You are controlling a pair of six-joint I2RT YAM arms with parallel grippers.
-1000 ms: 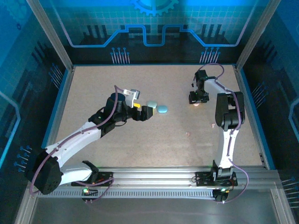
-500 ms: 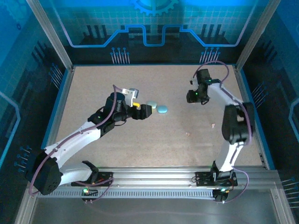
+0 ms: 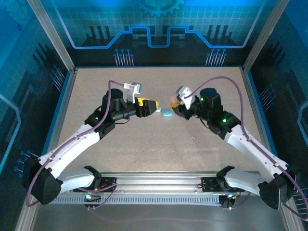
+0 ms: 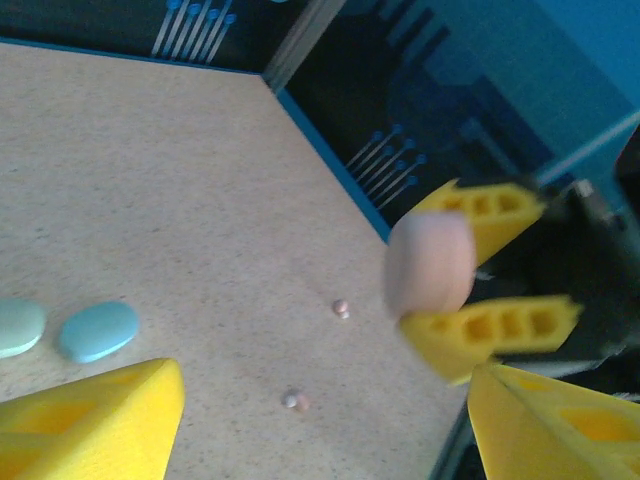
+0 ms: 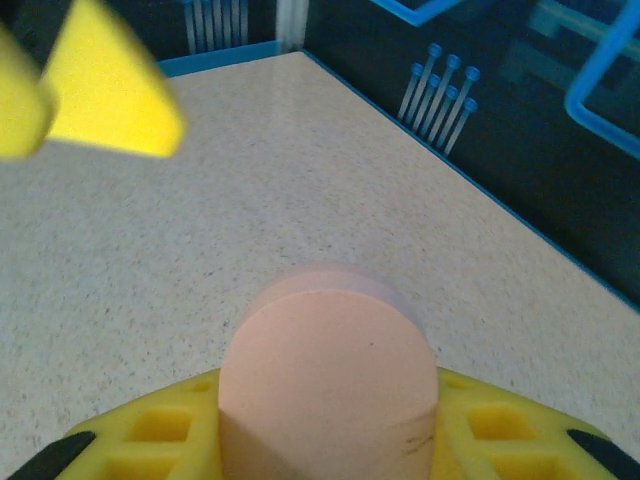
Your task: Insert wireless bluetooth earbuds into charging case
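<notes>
My right gripper (image 3: 177, 102) is shut on a pink oval charging case (image 5: 328, 350), held off the table near the middle. The left wrist view shows that case (image 4: 430, 262) pinched between the right gripper's yellow fingers (image 4: 490, 335). My left gripper (image 3: 153, 107) faces it from the left, open and empty, its yellow fingers (image 4: 90, 420) wide apart. Two tiny pinkish-white earbuds (image 4: 341, 308) (image 4: 296, 401) lie on the table between and beyond the left fingers. One earbud (image 3: 194, 138) shows from above, near the right forearm.
A blue oval pod (image 3: 166, 112) and a paler one (image 3: 158, 109) lie side by side just below the two grippers, also at the left in the left wrist view (image 4: 98, 330). The speckled table (image 3: 144, 154) has blue walls round it.
The right arm swung from the far right side to the table's middle, carrying the pink case. The left gripper rose slightly toward it and its fingers narrowed a little.
</notes>
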